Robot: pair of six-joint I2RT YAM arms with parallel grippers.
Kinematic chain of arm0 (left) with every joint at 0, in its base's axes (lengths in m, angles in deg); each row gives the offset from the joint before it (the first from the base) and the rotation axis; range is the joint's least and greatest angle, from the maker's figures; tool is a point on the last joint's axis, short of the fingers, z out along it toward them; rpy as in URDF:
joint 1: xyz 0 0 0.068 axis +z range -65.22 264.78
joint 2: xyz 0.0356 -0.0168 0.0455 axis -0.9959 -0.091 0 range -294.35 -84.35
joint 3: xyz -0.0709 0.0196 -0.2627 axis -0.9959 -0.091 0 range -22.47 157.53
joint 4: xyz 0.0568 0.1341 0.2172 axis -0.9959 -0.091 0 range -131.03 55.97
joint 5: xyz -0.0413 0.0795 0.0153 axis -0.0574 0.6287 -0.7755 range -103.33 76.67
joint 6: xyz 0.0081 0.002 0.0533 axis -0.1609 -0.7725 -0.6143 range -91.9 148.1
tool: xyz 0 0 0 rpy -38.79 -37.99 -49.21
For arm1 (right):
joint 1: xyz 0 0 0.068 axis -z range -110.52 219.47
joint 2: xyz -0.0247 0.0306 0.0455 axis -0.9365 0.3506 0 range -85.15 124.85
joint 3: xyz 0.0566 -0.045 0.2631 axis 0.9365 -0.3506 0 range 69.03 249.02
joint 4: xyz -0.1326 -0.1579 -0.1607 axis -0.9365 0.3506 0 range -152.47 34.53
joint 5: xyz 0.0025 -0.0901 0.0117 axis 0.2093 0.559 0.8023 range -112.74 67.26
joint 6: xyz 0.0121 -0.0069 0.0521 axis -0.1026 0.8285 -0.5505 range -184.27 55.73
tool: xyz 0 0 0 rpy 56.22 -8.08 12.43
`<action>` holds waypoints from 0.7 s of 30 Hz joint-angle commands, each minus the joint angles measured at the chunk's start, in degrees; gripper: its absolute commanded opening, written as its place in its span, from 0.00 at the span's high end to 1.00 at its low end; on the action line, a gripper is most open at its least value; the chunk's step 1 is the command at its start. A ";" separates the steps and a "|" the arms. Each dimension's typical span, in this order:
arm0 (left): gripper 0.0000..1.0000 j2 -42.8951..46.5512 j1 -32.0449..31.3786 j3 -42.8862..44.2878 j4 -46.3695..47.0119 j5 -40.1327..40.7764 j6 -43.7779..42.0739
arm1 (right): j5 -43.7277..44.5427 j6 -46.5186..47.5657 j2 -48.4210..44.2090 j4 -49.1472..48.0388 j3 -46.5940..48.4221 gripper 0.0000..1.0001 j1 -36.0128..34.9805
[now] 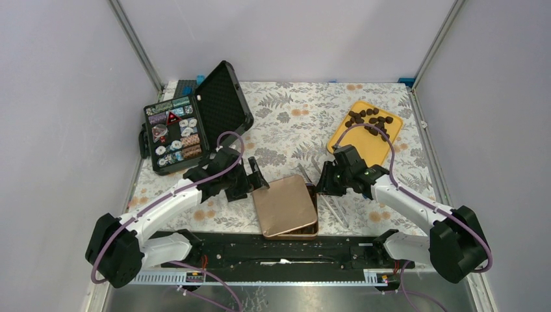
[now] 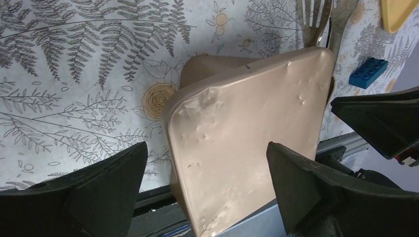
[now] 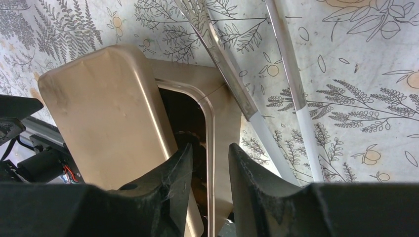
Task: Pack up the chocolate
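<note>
Right tool (image 3: 208,158) nearest in its own view: fingers half-closed astride the tin's (image 3: 217,108) right wall, one inside and one outside; firm contact cannot be told. Judged purpose: to steady the tin while the lid (image 3: 108,113) is dealt with.

Lid lies askew on the tin, covering most of it; a dark strip of interior shows along the right side, contents too dark to make out.

Left tool (image 2: 206,150) fully open, a finger to either side of the lid's far left corner, touching nothing; judged to be lined up to take the lid off.

Chocolate (image 1: 369,120) sits in a loose heap on the yellow tray (image 1: 359,144), at the far right of the surface (image 1: 292,110), well apart from the tin; none seen packed.

Edges and room: tin sits at the near edge, close to the arm bases; utensils (image 3: 232,74) lie just beside its right wall, crowding the right tool; open cloth lies left of and beyond the tin for setting the lid down; black case (image 1: 195,123) occupies the far left.
</note>
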 commanded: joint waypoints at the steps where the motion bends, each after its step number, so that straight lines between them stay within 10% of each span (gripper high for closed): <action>1: 0.01 -0.99 0.20 -0.29 4.72 -2.72 -0.60 | -1.46 -0.53 1.10 -2.28 -0.12 0.61 -0.66; 21: 0.04 -7.52 0.11 0.13 11.65 -10.22 -2.96 | -1.38 -0.38 4.12 -4.91 -0.38 0.77 -0.75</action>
